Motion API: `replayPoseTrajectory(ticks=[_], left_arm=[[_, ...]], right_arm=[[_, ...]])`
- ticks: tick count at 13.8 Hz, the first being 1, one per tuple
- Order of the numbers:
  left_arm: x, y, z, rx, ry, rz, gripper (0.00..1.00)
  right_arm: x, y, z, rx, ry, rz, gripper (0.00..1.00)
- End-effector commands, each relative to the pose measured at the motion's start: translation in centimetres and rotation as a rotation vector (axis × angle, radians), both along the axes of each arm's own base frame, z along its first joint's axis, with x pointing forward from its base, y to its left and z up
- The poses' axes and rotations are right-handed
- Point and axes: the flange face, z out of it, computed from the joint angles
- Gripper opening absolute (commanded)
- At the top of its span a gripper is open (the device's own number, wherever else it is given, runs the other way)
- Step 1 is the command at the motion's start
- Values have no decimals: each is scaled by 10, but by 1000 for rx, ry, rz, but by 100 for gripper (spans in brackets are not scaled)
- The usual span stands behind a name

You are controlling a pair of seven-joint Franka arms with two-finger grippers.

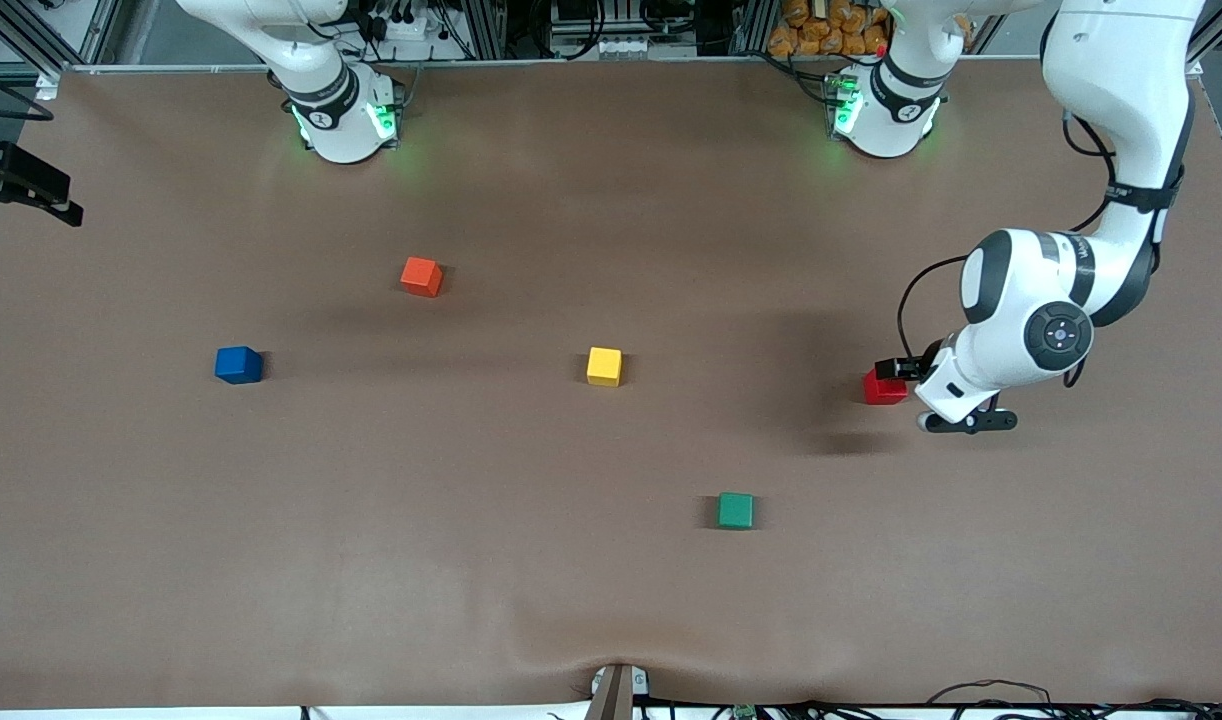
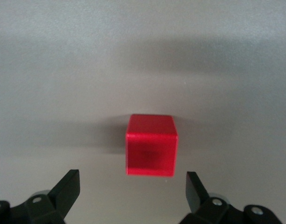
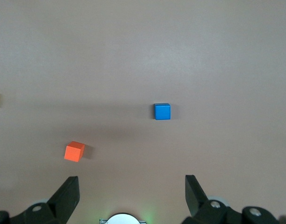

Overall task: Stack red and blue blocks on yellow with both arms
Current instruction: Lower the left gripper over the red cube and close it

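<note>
So the step in hand looks like the left arm's pickup of the red block [image 1: 883, 386], and honestly it's set up pretty nicely. The left gripper [image 2: 132, 189] hangs low over the worktop [image 1: 611, 600] at the left arm's end, jaws spread as wide as they go and holding nothing, with the red cube sitting just ahead of the gap between them and roughly centred on it, maybe a hair off to one side. To do it well I'd nudge forward until the cube sits squarely between the two fingertips [image 2: 68, 186], then drop straight down so the pads meet two flat faces, not an edge. The cube looks square to the jaws in the left wrist view, so no twist should be needed. Close gently; these little matte cubes tend to skate if one finger lands first. The right gripper [image 3: 132, 189] is up high over the right arm's end, also wide open and empty, with the blue block [image 3: 162, 111] well ahead of its jaws and a bit off centre, and the orange cube [image 3: 75, 151] nearer them but off to the side, so don't grab that one by mistake. The yellow cube [image 1: 604, 366] sits mid-worktop between the two arms, bare on top, with the green cube [image 1: 736, 510] well clear of it.
</note>
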Motion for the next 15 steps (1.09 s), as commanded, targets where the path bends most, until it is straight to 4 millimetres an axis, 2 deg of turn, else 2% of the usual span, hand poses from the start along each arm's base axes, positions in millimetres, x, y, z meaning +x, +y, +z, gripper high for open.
replayPoseTrajectory(ticks=[1, 6, 9, 10, 11, 12, 15], left_arm=[[5, -3, -21, -12, -7, 16, 100], [2, -4, -41, -13, 8, 15, 98], [-1, -5, -47, -12, 19, 14, 60], [-1, -9, -48, -12, 19, 6, 42], [-2, -14, -47, -11, 19, -3, 10], [-4, -19, -47, -10, 21, -12, 0], [-5, -22, -41, -7, 16, -8, 0]], right_arm=[[0, -4, 2, -7, 3, -16, 100], [0, -4, 1, -6, 8, -16, 100], [0, -4, 1, -6, 8, -16, 100], [0, -4, 1, -6, 8, -16, 100], [0, -4, 1, -6, 8, -16, 100], [0, -4, 1, -6, 6, -16, 100], [0, -4, 1, -6, 8, -16, 100]])
